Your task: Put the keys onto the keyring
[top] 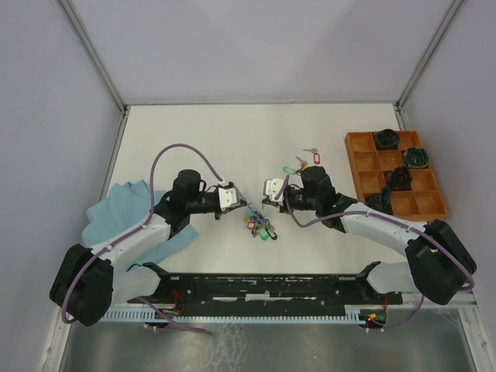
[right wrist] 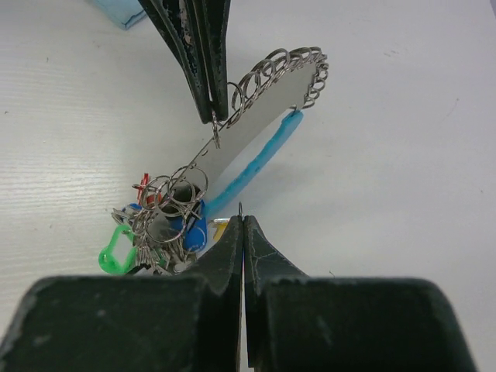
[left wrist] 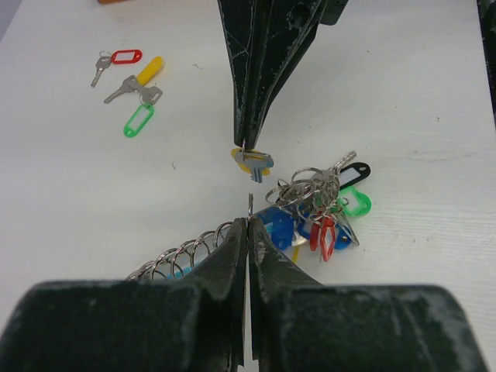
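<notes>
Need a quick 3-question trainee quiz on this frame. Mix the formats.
1. True or false: the left gripper has its jaws shut on the keyring.
2. What colour is the tag on the key held by the right gripper? A red, B yellow, C black.
3. Fill in: the loose keys lying apart from the ring have red, yellow and ___ tags.

Key: 1 true; 2 B; 3 green.
</notes>
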`<move>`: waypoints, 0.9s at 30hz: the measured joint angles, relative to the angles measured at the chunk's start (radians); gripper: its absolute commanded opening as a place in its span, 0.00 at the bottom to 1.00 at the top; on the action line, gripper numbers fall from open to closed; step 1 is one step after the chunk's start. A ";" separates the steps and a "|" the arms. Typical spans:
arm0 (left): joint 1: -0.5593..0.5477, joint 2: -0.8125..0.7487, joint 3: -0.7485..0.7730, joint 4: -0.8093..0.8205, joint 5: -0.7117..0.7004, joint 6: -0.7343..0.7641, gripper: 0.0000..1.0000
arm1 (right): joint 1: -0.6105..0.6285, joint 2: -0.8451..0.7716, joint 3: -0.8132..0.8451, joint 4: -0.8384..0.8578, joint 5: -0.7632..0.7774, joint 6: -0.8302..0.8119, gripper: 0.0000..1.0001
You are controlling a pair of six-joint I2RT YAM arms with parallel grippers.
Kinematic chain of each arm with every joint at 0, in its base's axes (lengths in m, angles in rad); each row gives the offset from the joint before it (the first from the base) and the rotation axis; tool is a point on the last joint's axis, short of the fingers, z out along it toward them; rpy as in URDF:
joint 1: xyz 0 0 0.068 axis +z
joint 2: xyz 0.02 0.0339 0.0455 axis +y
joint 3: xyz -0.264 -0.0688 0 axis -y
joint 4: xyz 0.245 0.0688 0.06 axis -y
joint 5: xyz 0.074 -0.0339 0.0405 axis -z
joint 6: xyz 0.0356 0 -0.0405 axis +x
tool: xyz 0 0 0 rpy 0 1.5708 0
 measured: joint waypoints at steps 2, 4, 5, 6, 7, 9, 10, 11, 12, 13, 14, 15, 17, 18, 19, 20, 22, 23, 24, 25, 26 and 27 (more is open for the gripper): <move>0.000 -0.015 0.000 -0.004 0.010 0.001 0.03 | 0.000 0.001 -0.013 0.018 -0.010 -0.003 0.01; 0.000 -0.022 0.000 -0.004 0.026 0.001 0.03 | 0.002 0.001 -0.020 0.034 -0.018 -0.006 0.01; 0.000 -0.021 0.000 -0.005 0.033 0.000 0.03 | 0.004 0.001 -0.021 0.040 -0.020 -0.006 0.01; 0.000 -0.021 0.000 -0.006 0.042 0.000 0.03 | 0.009 0.001 -0.022 0.047 -0.022 -0.006 0.01; 0.000 -0.021 0.000 -0.006 0.048 0.000 0.03 | 0.013 0.001 -0.022 0.053 -0.023 -0.007 0.01; 0.000 -0.020 0.000 -0.006 0.060 0.000 0.03 | 0.025 0.001 -0.022 0.063 -0.023 -0.011 0.01; 0.000 -0.019 0.000 -0.006 0.067 0.000 0.03 | 0.032 0.001 -0.022 0.066 -0.023 -0.013 0.01; 0.000 -0.016 0.000 -0.006 0.076 0.000 0.03 | 0.046 0.001 -0.022 0.066 -0.023 -0.018 0.01; 0.000 -0.015 0.000 -0.006 0.078 0.000 0.03 | 0.051 0.000 -0.022 0.063 -0.023 -0.022 0.01; 0.000 -0.015 0.000 -0.006 0.079 0.000 0.03 | 0.057 -0.002 -0.022 0.057 -0.022 -0.026 0.01; 0.000 -0.015 0.000 -0.006 0.079 0.000 0.03 | 0.062 -0.004 -0.022 0.053 -0.022 -0.030 0.01; 0.000 -0.015 0.000 -0.006 0.080 0.000 0.03 | 0.064 -0.007 -0.022 0.050 -0.021 -0.032 0.01; 0.000 -0.015 0.000 -0.006 0.083 0.000 0.03 | 0.071 -0.019 -0.022 0.039 -0.016 -0.038 0.01; 0.000 -0.015 0.000 -0.006 0.083 0.000 0.03 | 0.074 -0.024 -0.022 0.034 -0.014 -0.040 0.01; 0.000 -0.015 0.000 -0.006 0.083 0.000 0.03 | 0.075 -0.033 -0.022 0.027 -0.010 -0.042 0.01; 0.000 -0.015 0.000 -0.006 0.083 0.000 0.03 | 0.077 -0.041 -0.022 0.024 -0.007 -0.043 0.01; 0.000 -0.015 0.000 -0.006 0.083 0.000 0.03 | 0.080 -0.055 -0.022 0.020 -0.006 -0.044 0.01; 0.000 -0.015 0.000 -0.006 0.084 0.000 0.03 | 0.081 -0.061 -0.022 0.019 -0.006 -0.045 0.01; 0.000 -0.014 0.000 -0.006 0.084 0.000 0.03 | 0.082 -0.065 -0.022 0.020 -0.006 -0.045 0.01; 0.000 -0.014 0.000 -0.005 0.084 0.000 0.03 | 0.084 -0.067 -0.022 0.019 -0.006 -0.045 0.01; 0.000 -0.013 0.000 -0.005 0.085 0.000 0.03 | 0.085 -0.068 -0.022 0.019 -0.005 -0.045 0.01; 0.000 -0.012 0.000 -0.005 0.086 0.000 0.03 | 0.087 -0.068 -0.022 0.019 -0.005 -0.045 0.01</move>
